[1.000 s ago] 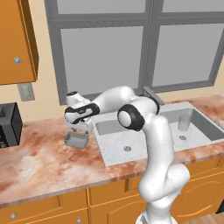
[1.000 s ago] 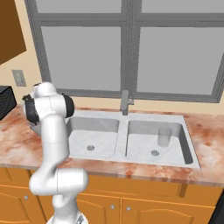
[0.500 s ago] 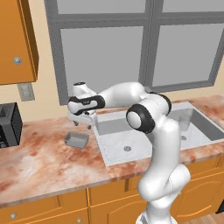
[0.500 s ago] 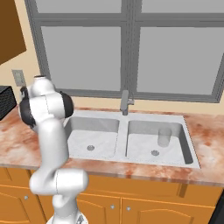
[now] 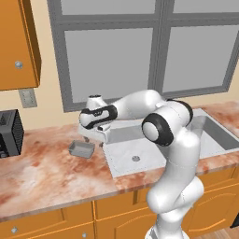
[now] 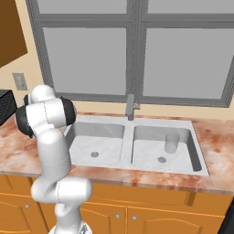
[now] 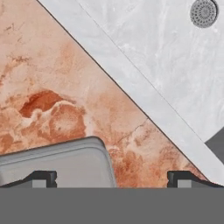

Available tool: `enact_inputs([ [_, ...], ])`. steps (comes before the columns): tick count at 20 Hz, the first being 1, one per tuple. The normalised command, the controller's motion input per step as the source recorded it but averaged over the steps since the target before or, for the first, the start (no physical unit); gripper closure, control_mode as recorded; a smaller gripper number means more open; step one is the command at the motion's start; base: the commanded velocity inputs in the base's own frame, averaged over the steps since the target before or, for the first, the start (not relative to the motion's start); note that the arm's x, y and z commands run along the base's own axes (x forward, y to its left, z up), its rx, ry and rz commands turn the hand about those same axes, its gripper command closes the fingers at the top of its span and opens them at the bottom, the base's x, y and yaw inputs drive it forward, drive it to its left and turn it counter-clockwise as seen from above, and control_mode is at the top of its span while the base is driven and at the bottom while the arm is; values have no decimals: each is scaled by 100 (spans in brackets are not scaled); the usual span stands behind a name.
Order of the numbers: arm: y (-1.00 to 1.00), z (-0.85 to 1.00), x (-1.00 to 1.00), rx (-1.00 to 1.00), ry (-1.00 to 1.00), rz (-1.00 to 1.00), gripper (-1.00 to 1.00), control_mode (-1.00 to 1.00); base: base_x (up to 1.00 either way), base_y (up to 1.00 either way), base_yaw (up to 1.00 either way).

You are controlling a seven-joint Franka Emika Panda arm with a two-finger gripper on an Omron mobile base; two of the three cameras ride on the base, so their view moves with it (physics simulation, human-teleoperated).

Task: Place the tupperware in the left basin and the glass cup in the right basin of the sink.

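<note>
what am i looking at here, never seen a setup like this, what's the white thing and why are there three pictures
The white thing is a robot arm in a computer-rendered kitchen. It stands on a base that can drive.

Two pictures come from cameras on that base, behind the arm: one looks from its left, one from its right. The third comes from a camera on the hand, looking down along the gripper, whose two dark finger tips stand wide open at the bottom. It holds nothing.

On the marbled counter lies a small grey tray, the tupperware, just left of the sink. The hand hangs above it, and the hand camera sees one of its corners.

The sink has two bowls with a faucet between them. A glass cup already stands in the right basin. The left basin shows just its drain.
</note>
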Motion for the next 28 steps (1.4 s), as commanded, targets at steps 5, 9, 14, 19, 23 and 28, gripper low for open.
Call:
enact_inputs([
  [5, 33, -9, 1, -5, 5, -2, -100, -100, 0, 0, 0],
  [9, 34, -6, 2, -5, 0, -6, -100, -100, 0, 0, 0],
  [14, 2, -33, -15, -4, -2, -4, -100, -100, 0, 0, 0],
  [19, -10, -25, -16, -1, -7, 0, -100, -100, 0, 0, 0],
  [23, -3, -11, -6, 0, -9, 0, -100, -100, 0, 0, 0],
  [28, 0, -18, 0, 0, -4, 0, 100, -100, 0, 0, 0],
])
